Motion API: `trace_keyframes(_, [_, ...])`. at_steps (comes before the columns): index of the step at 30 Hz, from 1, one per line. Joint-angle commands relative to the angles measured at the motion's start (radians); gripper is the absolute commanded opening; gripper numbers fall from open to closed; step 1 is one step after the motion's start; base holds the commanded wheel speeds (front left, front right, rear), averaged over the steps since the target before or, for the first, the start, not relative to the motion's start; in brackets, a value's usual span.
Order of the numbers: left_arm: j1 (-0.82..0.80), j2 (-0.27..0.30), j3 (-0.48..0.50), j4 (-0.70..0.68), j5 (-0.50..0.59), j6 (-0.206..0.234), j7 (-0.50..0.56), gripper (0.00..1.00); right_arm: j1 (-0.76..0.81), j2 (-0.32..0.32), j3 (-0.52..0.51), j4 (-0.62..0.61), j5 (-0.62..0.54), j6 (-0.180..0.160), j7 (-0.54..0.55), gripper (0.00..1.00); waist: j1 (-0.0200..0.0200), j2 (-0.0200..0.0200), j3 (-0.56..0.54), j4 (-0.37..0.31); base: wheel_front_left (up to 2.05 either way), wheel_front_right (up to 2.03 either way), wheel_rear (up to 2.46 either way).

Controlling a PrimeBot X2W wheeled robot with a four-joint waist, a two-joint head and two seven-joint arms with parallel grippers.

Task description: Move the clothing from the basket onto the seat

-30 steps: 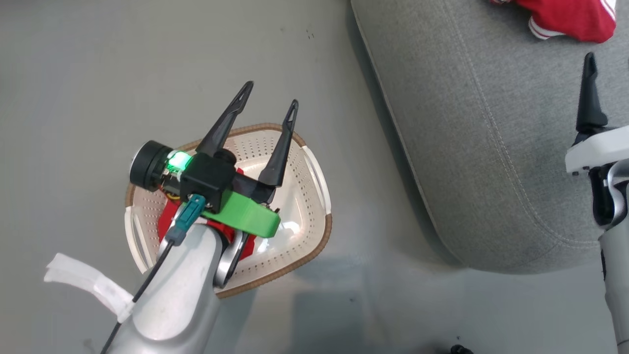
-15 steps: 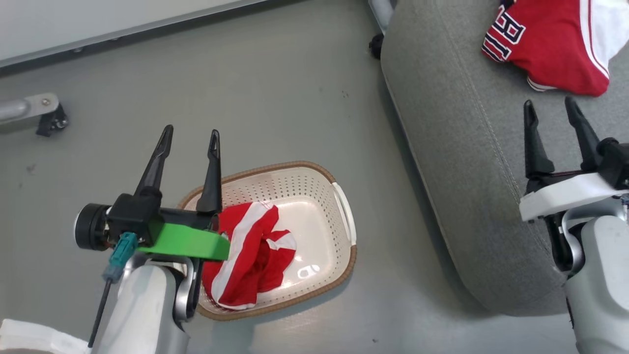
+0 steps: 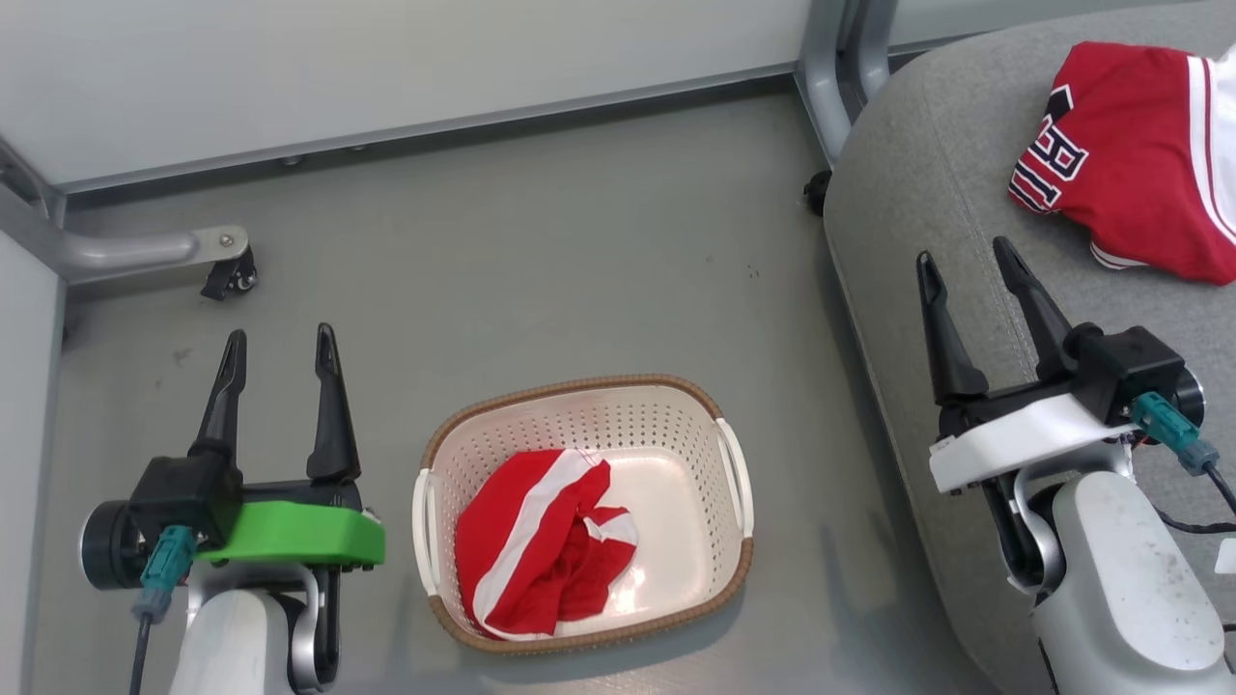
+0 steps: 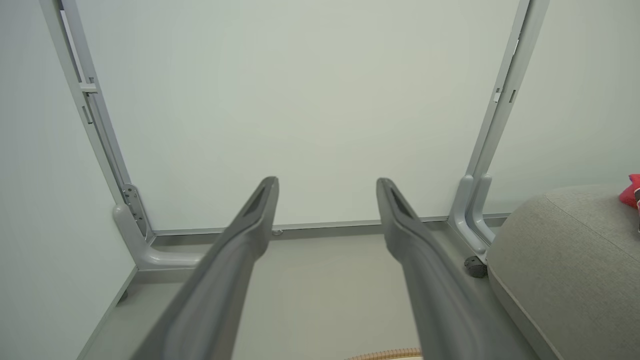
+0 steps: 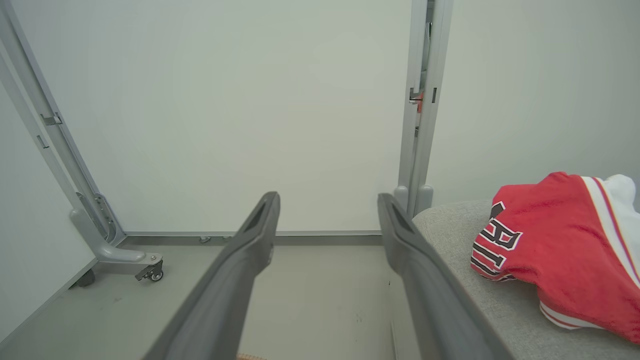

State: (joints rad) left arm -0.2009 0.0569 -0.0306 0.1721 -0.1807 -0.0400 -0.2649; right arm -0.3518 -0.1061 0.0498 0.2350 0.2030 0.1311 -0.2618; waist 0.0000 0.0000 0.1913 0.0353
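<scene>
A red striped garment (image 3: 541,545) lies crumpled inside the basket (image 3: 570,386), against its left wall, while the lettered red garment (image 3: 1130,164) rests on the seat (image 3: 927,193), well off to the basket's far right. The left gripper (image 3: 280,336) hangs left of the basket and the right gripper (image 3: 966,253) right of it, both spread wide, holding nothing.

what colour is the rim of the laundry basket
Brown, woven-look, around the cream basket; clearest in the head view.
</scene>
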Motion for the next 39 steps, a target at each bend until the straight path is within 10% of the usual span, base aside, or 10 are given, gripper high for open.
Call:
trace_keyframes(1, [0.027,-0.003,0.012,0.000,0.005,-0.003,0.001,1.00,0.028,0.004,0.008,-0.005,-0.004,-0.001,-0.005,1.00,0.0000,0.0000,-0.038,0.026,0.00,0.00,0.00])
trace_keyframes(39, [0.134,-0.006,0.007,-0.011,0.008,-0.002,0.001,1.00,0.253,0.054,0.013,-0.118,-0.051,-0.001,-0.005,1.00,0.0000,0.0000,-0.125,0.044,0.00,0.00,0.00])
